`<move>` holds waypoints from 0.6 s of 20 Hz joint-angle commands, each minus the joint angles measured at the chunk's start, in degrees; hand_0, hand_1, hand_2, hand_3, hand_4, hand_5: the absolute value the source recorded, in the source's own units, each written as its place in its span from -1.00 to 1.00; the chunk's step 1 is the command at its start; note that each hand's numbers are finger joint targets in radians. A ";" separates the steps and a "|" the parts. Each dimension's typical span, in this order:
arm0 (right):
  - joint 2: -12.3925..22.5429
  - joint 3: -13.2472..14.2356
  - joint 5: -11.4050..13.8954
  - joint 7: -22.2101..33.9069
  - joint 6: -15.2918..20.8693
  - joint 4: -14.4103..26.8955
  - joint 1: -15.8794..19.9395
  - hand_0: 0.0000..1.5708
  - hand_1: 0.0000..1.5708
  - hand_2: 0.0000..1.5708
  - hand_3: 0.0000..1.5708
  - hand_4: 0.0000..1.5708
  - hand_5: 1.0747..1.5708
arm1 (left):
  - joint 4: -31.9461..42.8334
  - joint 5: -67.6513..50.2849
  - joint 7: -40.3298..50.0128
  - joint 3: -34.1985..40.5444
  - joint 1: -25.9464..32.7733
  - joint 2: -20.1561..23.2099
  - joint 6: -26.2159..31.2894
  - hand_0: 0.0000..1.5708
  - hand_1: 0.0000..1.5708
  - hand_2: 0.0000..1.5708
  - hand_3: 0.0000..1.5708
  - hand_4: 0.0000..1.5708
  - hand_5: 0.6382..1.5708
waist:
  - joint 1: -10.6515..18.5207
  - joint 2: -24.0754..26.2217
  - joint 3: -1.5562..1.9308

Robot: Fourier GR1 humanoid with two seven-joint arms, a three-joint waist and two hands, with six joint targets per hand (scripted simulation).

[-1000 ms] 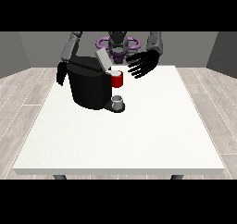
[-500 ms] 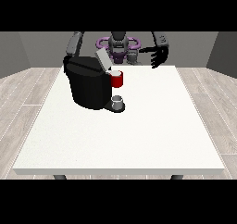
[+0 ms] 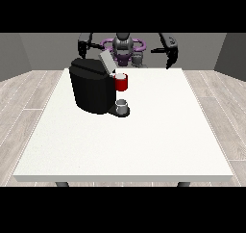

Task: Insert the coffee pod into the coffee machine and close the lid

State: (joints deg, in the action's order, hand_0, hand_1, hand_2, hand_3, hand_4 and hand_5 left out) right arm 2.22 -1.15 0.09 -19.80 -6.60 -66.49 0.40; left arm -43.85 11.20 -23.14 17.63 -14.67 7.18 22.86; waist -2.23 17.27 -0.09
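Observation:
The black coffee machine (image 3: 92, 90) stands on the white table (image 3: 144, 140) at the back left, its grey lid (image 3: 105, 61) tilted up. A red thing at the machine (image 3: 121, 82) sits at its front, and a grey thing (image 3: 122, 104) rests on the base below it; I cannot tell it for the pod. The hand at the view's right (image 3: 170, 55) hangs by the robot's side beyond the table's far edge, fingers pointing down and relaxed, holding nothing. The hand at the view's left (image 3: 83, 45) is raised behind the machine, above its top.
The robot's torso (image 3: 124, 48) stands behind the table's far edge. Grey wood floor surrounds the table. The table's white top stretches from the machine towards the camera and to the right.
The hand at the view's right has pulled away from the machine, up and back towards the robot's side. The arm at the view's left has risen from behind the machine.

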 commanded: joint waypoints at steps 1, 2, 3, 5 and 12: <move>-2.11 -7.80 1.07 4.02 1.57 -9.76 -1.11 -1.00 -1.00 -1.00 -1.00 -0.64 1.00 | 0.11 -0.02 -0.14 0.77 4.13 1.10 -1.42 -1.00 -1.00 -1.00 -1.00 -0.57 1.00 | -2.94 3.23 0.03; -2.14 -6.86 0.87 7.19 0.21 -13.08 0.09 -1.00 -1.00 -1.00 -1.00 -0.66 1.00 | 0.50 -1.37 -0.26 1.96 4.61 3.45 1.16 -1.00 -1.00 -1.00 -1.00 -0.60 1.00 | -4.69 3.72 0.01; -2.16 -9.46 0.33 6.89 3.65 -14.05 0.47 -1.00 -1.00 -1.00 -1.00 -0.70 1.00 | 0.11 -0.75 -0.18 0.79 5.64 0.57 -0.55 -1.00 -1.00 -1.00 -1.00 -0.57 1.00 | -2.62 3.74 0.04; -2.18 -10.50 2.39 8.00 4.85 -17.93 1.59 -1.00 -1.00 -1.00 -1.00 -0.85 1.00 | -0.26 -1.25 -1.97 1.35 7.21 1.38 -0.42 -1.00 -1.00 -1.00 -1.00 -0.62 1.00 | -2.99 3.14 0.03; -1.42 -12.04 8.05 10.02 9.20 -29.37 0.07 -1.00 -1.00 -1.00 -1.00 -0.44 1.00 | -8.58 -3.62 -3.61 -1.62 8.65 -0.72 0.44 -1.00 -1.00 -1.00 -1.00 -0.73 1.00 | 0.60 -5.87 0.09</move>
State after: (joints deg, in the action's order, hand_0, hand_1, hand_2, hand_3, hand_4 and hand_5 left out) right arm 0.56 -12.03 5.27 -10.22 0.74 -90.09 1.74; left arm -48.59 8.94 -25.43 17.03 -7.29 6.95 23.14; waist -2.90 15.96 -0.03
